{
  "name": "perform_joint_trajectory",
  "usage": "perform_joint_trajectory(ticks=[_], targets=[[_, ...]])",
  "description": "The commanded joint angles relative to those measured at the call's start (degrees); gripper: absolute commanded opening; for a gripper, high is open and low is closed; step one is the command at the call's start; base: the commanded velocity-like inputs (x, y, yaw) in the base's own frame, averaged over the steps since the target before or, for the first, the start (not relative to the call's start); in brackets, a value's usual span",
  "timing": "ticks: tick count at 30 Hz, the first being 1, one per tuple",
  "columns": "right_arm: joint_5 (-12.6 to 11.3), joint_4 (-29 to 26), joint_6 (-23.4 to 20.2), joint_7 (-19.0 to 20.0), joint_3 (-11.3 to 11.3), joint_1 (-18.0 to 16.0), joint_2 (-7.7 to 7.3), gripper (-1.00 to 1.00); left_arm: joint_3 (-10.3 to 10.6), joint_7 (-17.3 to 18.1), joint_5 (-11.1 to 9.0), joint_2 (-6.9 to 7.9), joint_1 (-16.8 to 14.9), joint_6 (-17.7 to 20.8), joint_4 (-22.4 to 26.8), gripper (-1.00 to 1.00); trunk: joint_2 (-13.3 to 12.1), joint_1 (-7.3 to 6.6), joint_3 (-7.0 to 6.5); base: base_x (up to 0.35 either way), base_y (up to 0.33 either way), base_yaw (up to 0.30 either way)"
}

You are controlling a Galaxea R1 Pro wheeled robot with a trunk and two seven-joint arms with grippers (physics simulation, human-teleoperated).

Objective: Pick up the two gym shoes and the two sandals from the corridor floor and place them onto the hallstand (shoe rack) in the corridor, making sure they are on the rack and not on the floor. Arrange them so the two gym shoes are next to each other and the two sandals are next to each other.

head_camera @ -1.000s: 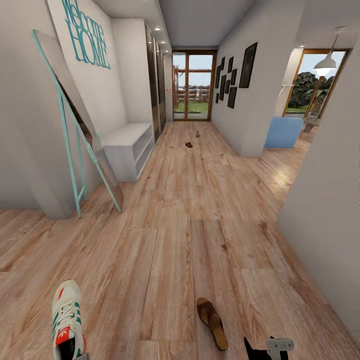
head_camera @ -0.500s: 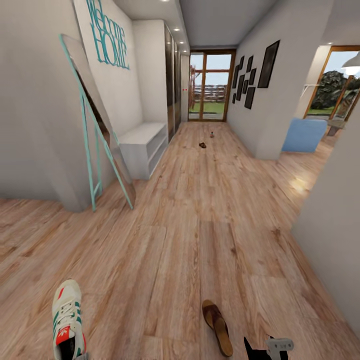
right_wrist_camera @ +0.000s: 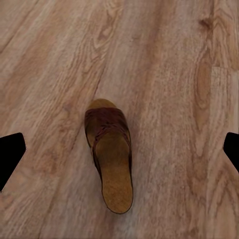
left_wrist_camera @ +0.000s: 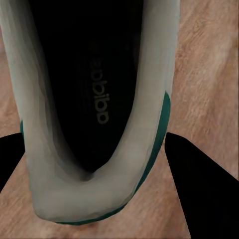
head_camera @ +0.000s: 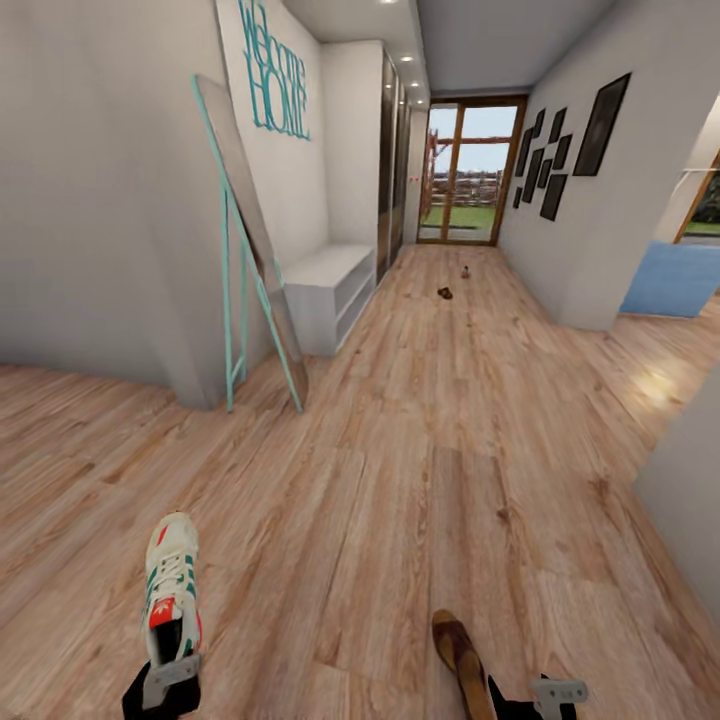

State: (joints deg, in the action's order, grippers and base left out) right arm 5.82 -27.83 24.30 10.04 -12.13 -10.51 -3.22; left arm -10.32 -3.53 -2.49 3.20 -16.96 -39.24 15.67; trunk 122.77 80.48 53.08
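**A:** What did the head camera show of the corridor?

**B:** A long corridor floor (head_camera: 420,420) of light brown wood planks ran toward a glass door (head_camera: 470,172) at the far end. On the left wall, a teal-framed mirror (head_camera: 255,250) leaned under teal "Welcome Home" lettering (head_camera: 275,70). Just past the mirror stood the hallstand (head_camera: 330,290), low and white-grey, against the same wall. Dark picture frames (head_camera: 560,150) hung on the right wall.

**A:** Where were the shoes?

**B:** One gym shoe (head_camera: 171,588), white with green stripes and a red-orange tongue label, appeared near the bottom left, toe pointing up the corridor. One sandal (head_camera: 462,650) lay on the floor at the bottom, right of centre. Two small dark shapes (head_camera: 445,292) sat on the floor far down the corridor, near the door, too small to identify.

**A:** And the grippers?

**B:** The left gripper (left_wrist_camera: 99,164) had its two dark fingers (left_wrist_camera: 199,184) on either side of the gym shoe's heel, closed against it; its wrist camera looked straight into the shoe's dark opening. The right gripper (right_wrist_camera: 119,149) hung above the sandal, fingers spread wide at the edges of its wrist view, clear of the sandal and holding nothing. That view showed the sandal's brown strap and tan insole flat on the planks.
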Motion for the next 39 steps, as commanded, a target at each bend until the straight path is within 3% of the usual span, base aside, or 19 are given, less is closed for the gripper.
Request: perform_joint_trajectory(ticks=[1,2,4,8,9,13,16,28,39], targets=[[0.6,0.0,0.2,0.4,-0.5,0.0,0.05,1.00,0.3,0.1,0.7,-0.12,-0.9,0.8,0.4,-1.00,0.0,-0.01,0.05,0.000,0.000,0.126],[0.6,-0.1,0.1,0.3,-0.5,0.0,0.05,1.00,0.2,2.4,5.1,-1.16,-6.4,11.9,5.1,-1.00,0.0,-0.01,0.05,0.000,0.000,0.021],[0.6,-0.3,0.1,0.3,-0.5,0.0,0.05,1.00,0.2,4.7,5.7,-1.77,-8.1,16.6,8.3,-1.00,0.0,-0.01,0.05,0.000,0.000,0.011],[0.7,-1.4,-2.8,0.3,-0.3,-1.3,0.13,1.00,0.4,12.7,6.2,-4.08,-10.9,27.6,19.8,-1.00,0.0,-0.01,0.05,0.000,0.000,0.002],[0.8,-1.5,-5.9,0.3,-0.3,-2.5,0.06,1.00,2.3,13.8,6.3,-5.30,-11.1,30.2,22.7,-1.00,0.0,-0.01,0.05,0.011,0.000,0.000],[0.8,-1.2,-8.3,0.5,-0.2,-3.3,-0.28,1.00,7.2,13.9,6.4,-6.19,-10.9,31.8,23.9,-1.00,0.0,-0.01,0.05,0.153,0.000,0.000],[0.8,-1.1,-8.7,0.6,-0.1,-3.4,-0.41,1.00,8.4,13.9,6.5,-6.31,-10.8,32.1,24.1,-1.00,0.0,-0.01,0.05,0.289,0.000,0.000],[0.9,-0.9,-8.8,0.5,-0.1,-3.5,-0.47,1.00,9.6,14.3,6.4,-6.16,-10.7,32.3,24.7,-1.00,0.0,-0.01,0.05,0.067,0.000,0.000],[0.9,-0.9,-8.7,0.4,-0.2,-3.5,-0.47,1.00,9.7,14.7,6.4,-6.05,-10.7,32.4,24.2,-1.00,4.4,2.41,2.59,0.000,0.000,0.000]])
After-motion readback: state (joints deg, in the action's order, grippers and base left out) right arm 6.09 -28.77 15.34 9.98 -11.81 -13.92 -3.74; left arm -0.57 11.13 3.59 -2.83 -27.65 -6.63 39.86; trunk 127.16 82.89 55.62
